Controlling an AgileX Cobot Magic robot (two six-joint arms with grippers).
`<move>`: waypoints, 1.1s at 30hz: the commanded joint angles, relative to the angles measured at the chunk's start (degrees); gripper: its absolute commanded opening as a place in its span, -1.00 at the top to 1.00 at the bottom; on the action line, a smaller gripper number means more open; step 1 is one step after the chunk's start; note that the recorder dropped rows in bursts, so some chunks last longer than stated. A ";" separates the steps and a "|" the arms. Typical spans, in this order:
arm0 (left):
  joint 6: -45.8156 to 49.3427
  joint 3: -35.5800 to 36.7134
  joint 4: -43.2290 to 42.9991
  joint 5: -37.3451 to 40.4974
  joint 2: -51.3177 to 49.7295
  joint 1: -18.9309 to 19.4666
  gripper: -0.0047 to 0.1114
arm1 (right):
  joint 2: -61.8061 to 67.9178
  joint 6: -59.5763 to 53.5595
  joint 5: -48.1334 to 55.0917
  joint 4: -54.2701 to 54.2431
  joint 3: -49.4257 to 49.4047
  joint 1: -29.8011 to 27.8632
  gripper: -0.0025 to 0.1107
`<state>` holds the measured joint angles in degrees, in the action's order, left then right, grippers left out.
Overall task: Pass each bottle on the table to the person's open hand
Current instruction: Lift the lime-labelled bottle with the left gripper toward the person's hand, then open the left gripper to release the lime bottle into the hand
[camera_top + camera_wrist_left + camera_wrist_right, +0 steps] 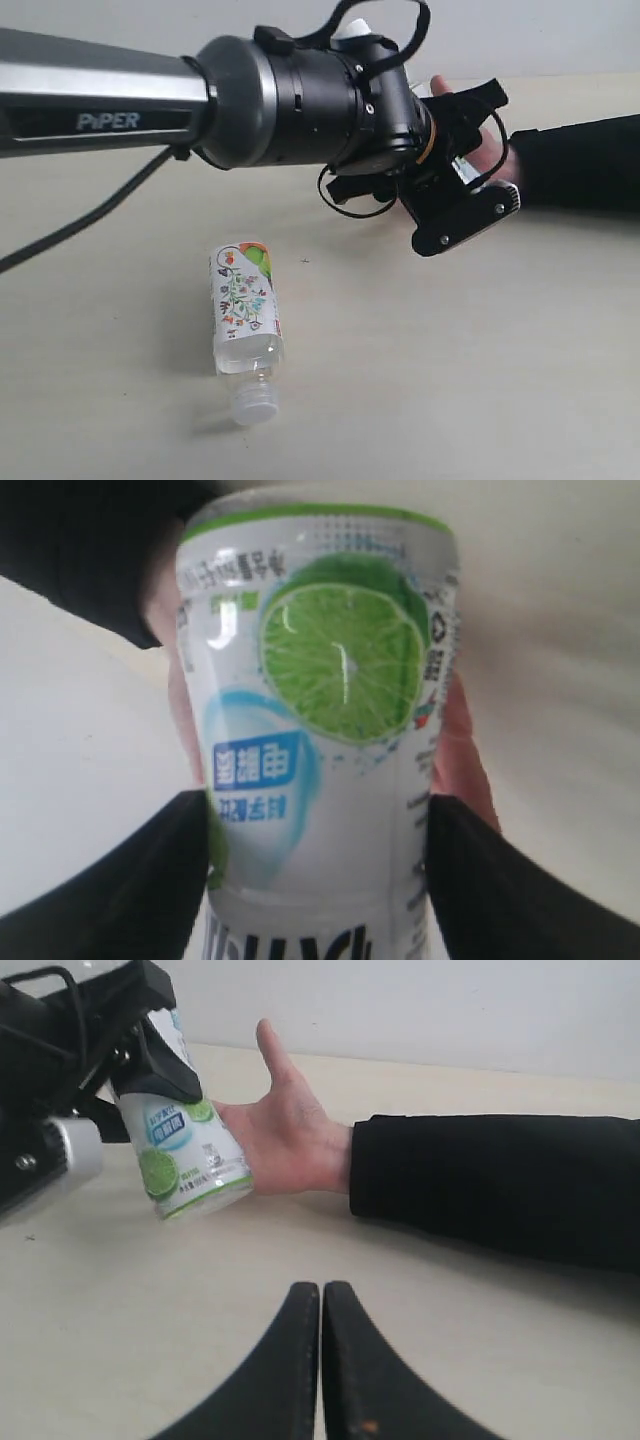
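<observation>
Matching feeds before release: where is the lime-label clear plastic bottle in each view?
Left wrist view: lime-label clear plastic bottle fills the centre.
Right wrist view: picture's upper left, in the left gripper.
Exterior view: hidden behind that gripper, upper right.
Shared landmark: the person's bare open hand, beside it.

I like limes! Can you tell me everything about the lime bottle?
The lime bottle is plastic, wrapped in a shiny silver-white label with a big green lime slice, blue writing and a green rim. The left robot hand grips it, tilted, above the table, right at the person's open hand; whether they touch is unclear.
</observation>
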<state>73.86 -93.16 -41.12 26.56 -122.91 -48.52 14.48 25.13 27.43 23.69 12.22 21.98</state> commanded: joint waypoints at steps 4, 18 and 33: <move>-2.39 -6.21 -3.45 -0.23 -4.67 0.05 0.92 | -0.49 0.15 -1.00 0.33 -0.27 0.01 0.93; -3.84 -6.89 1.83 -4.31 -7.68 0.12 0.92 | -0.49 0.15 -1.00 0.33 -0.27 0.01 0.93; -3.84 -8.29 8.98 -5.76 -8.95 2.02 0.92 | -0.49 0.15 -0.97 0.59 -0.27 0.01 0.93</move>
<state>70.73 -100.91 -32.56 20.32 -132.03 -46.92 14.48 25.13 27.20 23.69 12.22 21.98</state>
